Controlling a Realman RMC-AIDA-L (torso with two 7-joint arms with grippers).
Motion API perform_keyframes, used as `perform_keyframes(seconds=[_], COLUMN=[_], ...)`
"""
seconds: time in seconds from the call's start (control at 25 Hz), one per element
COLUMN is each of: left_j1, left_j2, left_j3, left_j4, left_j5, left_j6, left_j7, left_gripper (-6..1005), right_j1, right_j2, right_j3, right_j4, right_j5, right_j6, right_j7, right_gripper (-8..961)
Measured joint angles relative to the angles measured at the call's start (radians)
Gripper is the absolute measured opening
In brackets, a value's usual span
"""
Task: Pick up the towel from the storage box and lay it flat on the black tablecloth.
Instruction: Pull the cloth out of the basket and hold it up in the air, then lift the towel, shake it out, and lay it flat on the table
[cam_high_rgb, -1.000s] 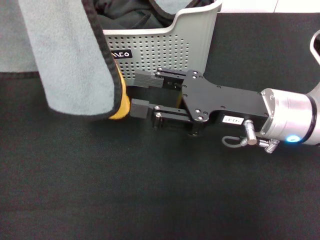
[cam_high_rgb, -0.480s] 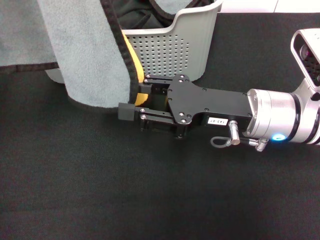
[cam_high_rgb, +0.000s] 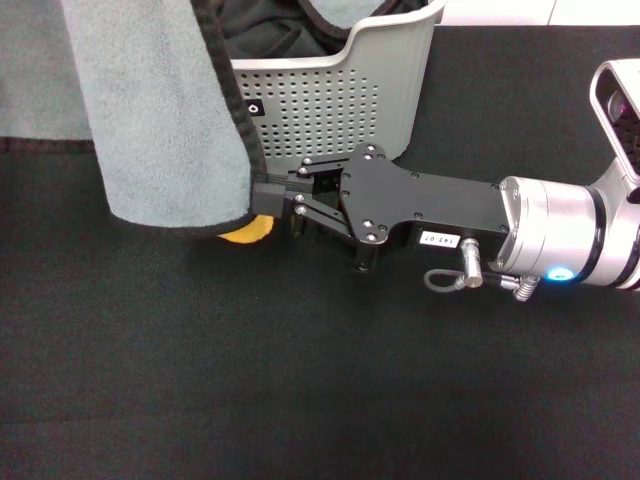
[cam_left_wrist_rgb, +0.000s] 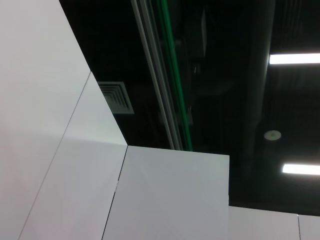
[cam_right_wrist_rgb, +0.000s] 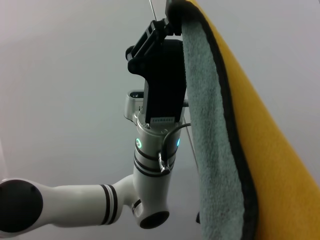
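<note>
Holding the towel (cam_high_rgb: 165, 110) hanging lengthwise in my left gripper (cam_right_wrist_rgb: 167, 10), I am closing on its lower corner with the right gripper (cam_high_rgb: 268, 195).

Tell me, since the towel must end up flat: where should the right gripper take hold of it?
Probably the lower corner of the towel, on the dark border, approached sideways from the robot's right. The towel hangs from the left gripper, so that free corner faces the right gripper, already closing on the edge there.
</note>
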Motion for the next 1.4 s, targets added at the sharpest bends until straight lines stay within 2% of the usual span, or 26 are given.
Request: perform_keyframes(seconds=[0.48,0.88,1.4], left_j1=[0.003,0.013,0.004], left_j2=[0.000,-0.002,-0.006], left_j3=[0.002,0.002,0.027], left_j4=[-0.014,-0.015,-0.015], left_j5=[0.002,0.014,0.012], left_j6=[0.000,0.003,0.005], left_j7=[0.000,0.000,0.001], left_gripper=[9,10,11], right_j1=[-0.019,-0.051,-0.016], right_j2=[0.000,0.001,0.000], right_j3=[-0.001,0.012,0.005], right_j4=[-0.015,-0.027,-0.018], right_j5=[0.001,0.025,0.009], right_j6=[0.002,0.003,0.004], right_j7=[-0.051,-0.065,0.029], right_gripper=[-1,43,99])
